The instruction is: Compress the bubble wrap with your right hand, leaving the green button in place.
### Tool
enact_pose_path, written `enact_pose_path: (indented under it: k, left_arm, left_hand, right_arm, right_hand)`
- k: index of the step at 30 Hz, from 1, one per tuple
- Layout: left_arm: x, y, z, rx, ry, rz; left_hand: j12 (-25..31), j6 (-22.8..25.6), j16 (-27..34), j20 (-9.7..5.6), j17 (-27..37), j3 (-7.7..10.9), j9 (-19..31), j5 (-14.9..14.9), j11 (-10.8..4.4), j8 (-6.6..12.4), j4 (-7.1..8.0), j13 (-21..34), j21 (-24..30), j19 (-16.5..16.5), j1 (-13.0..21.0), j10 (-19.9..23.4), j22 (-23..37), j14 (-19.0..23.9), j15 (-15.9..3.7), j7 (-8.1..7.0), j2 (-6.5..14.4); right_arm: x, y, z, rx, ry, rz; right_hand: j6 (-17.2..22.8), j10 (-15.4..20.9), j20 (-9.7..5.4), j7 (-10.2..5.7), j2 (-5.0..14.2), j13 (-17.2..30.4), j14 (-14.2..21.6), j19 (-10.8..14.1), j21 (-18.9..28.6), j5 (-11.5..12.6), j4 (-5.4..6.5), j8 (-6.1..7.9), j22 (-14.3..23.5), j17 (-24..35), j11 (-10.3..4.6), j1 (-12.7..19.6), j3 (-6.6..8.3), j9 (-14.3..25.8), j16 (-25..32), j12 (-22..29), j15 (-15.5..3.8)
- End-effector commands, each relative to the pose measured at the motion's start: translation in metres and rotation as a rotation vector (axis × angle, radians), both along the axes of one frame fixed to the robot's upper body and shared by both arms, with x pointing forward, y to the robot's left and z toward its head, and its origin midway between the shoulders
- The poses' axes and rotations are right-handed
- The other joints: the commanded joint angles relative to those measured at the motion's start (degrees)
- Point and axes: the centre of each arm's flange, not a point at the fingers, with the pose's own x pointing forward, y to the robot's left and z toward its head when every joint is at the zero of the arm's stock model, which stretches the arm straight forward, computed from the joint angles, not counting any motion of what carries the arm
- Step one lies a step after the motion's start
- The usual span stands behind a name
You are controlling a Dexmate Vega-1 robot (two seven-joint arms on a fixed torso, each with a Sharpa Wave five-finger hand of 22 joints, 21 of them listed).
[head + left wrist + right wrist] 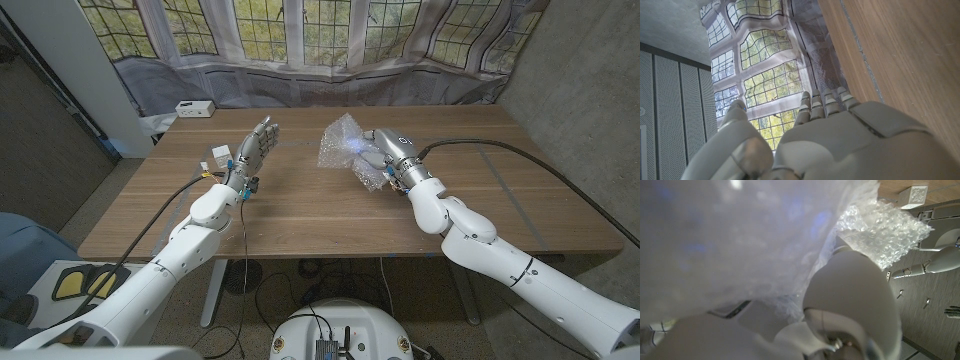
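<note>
A wooden tabletop [330,215] is seen from above, with a curtained window behind it. Above the middle of the tabletop, toward the far side, a crumpled sheet of clear bubble wrap [348,148] is gripped by the right hand [385,160], whose fingers are buried in the plastic. In the right wrist view the bubble wrap [765,245] is pressed right up against the camera, with a puffed edge spilling past the thumb.

The left hand [252,152] is raised over the left half of the tabletop, nothing held, its fingers [822,102] straight and close together, pointing toward the window.

A small white cube-like object [220,154] is seen just beside the left hand. A white box [195,108] sits at the far left corner.
</note>
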Motion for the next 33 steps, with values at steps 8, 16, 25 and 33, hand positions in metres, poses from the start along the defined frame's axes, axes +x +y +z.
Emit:
enact_pose_path:
  k: [8, 16, 25, 33]
  left_arm:
    - [0.0011, 0.0020, -0.0010, -0.005, 0.001, 0.000]
    - [0.0017, 0.0031, -0.0016, -0.008, 0.000, 0.000]
    - [0.0032, 0.0044, -0.0032, -0.008, 0.008, 0.000]
    - [0.0047, 0.0049, -0.0035, -0.007, 0.011, -0.004]
  left_hand:
    - [-0.08, 0.63, 0.12, 0.70, 0.11, 0.12, 0.33, -0.15, -0.11, 0.05, -0.31, 0.06, 0.16, 0.05, -0.07, 0.65, 0.11, 0.42, 0.14, -0.06, 0.47]
    - [-0.07, 0.64, 0.12, 0.71, 0.11, 0.12, 0.33, -0.15, -0.12, 0.05, -0.34, 0.06, 0.15, 0.03, -0.07, 0.72, 0.11, 0.46, 0.08, -0.15, 0.51]
    - [-0.07, 0.67, 0.11, 0.76, 0.11, 0.12, 0.33, -0.15, -0.15, 0.05, -0.37, 0.07, 0.12, -0.06, -0.08, 0.74, 0.11, 0.45, 0.12, -0.20, 0.53]
    - [-0.09, 0.71, 0.10, 0.93, 0.11, 0.12, 0.33, -0.15, -0.17, 0.06, -0.39, 0.07, 0.10, -0.15, -0.09, 0.72, 0.11, 0.46, 0.13, -0.22, 0.56]
  right_arm:
    - [-0.0012, -0.0001, 0.0001, 0.037, -0.012, 0.008]
    - [-0.0006, 0.0010, 0.0002, 0.041, 0.005, 0.011]
    - [-0.0029, 0.0035, -0.0001, 0.023, -0.019, 0.010]
    - [-0.0041, 0.0022, -0.0010, 0.046, -0.036, 0.011]
  right_hand:
    - [0.13, -1.33, -0.12, 0.32, -3.54, 27.01, 10.23, 2.29, 12.32, -0.56, 0.35, 10.76, 3.23, 15.40, -4.85, 3.45, -6.56, 14.61, 3.61, 18.17, -4.09]
    - [-2.40, -1.73, -0.14, 0.26, -4.03, 39.07, 11.44, 4.10, 18.61, -0.48, 0.54, 17.14, 4.39, 23.01, -6.13, 4.37, -9.96, 21.54, 7.91, 22.66, -3.85]
    - [-3.76, -3.73, -0.22, 0.15, -2.42, 36.40, 6.80, 0.10, 19.31, -0.38, 1.46, 18.57, 3.84, 21.24, -5.00, 3.92, -11.12, 22.05, 5.38, 18.76, -3.81]
    - [-7.06, -6.56, -0.09, 0.37, -0.57, 30.47, 1.65, -5.32, 19.05, -0.28, 2.20, 16.01, 2.11, 16.78, -2.82, 2.29, -11.75, 19.95, 0.27, 14.06, -3.13]
